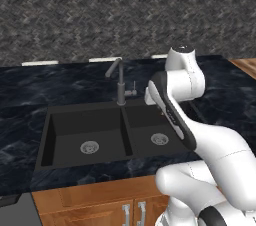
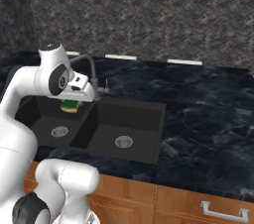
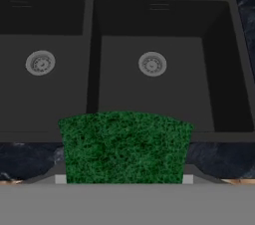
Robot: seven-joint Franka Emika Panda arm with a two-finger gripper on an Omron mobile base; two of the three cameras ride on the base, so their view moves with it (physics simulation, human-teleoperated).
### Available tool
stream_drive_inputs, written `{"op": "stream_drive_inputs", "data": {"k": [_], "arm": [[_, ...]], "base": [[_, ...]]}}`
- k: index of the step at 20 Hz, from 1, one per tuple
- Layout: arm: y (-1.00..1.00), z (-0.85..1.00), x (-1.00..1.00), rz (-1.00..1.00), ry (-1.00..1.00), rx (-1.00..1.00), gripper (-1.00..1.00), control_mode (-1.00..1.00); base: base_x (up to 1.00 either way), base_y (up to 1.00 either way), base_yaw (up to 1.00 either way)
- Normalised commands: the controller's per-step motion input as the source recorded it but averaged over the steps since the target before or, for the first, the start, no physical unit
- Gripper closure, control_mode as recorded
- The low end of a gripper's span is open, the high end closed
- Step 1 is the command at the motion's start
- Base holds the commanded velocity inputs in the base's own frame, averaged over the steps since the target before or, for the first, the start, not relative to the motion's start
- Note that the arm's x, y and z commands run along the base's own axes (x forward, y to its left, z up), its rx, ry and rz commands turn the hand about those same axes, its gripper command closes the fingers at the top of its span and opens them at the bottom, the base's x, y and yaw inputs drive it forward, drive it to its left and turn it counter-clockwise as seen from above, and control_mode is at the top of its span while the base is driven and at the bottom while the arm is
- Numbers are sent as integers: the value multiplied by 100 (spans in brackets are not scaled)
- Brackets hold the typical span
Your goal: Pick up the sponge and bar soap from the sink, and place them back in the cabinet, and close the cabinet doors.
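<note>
Blk marble counter point(image 1: 30, 95) w/ sunk sink point(image 1: 90, 130).

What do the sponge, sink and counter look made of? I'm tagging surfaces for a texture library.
Sponge: coarse green scouring fibre on top, speckled and matte, over a yellow foam-like layer. Sink: matte black, perhaps composite or coated metal; drains look like bright metal. Counter: glossy dark stone, judging by pale marble-like veining.

Speckled dark green top on the small flat rectangular sponge point(image 3: 124, 147), thin yellow layer under it. Matte black double-basin sink point(image 1: 50, 135) with round silver metal drains point(image 1: 89, 147). Dark grey curved metal faucet point(image 1: 119, 82). Glossy black stone countertop point(image 2: 208, 104) with bluish marbled veining. Grey wall point(image 1: 125, 10) in a fine herringbone pattern. Warm brown wooden lower cabinet fronts point(image 2: 173, 203) with silver bar handles point(image 2: 222, 213). White robot arm point(image 1: 215, 160) with dark joints.
</note>
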Motion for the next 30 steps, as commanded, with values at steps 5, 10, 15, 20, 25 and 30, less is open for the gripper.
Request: {"op": "stream_drive_inputs", "data": {"k": [5, 10, 15, 20, 25, 30], "arm": [[3, 17, -4, 0, -4, 3, 100, -100], [0, 15, -4, 0, -5, 2, 100, -100], [0, 10, -14, 5, -4, 1, 100, -100], [-3, 3, -24, 12, -1, 0, 100, -100], [-2, 1, -23, 11, -1, 0, 100, -100], [0, 6, -21, 0, -2, 0, 100, -100]], "base": [[0, 0, 0], [0, 0, 0], [0, 0, 0], [0, 0, 0], [0, 0, 0], [0, 0, 0]]}}
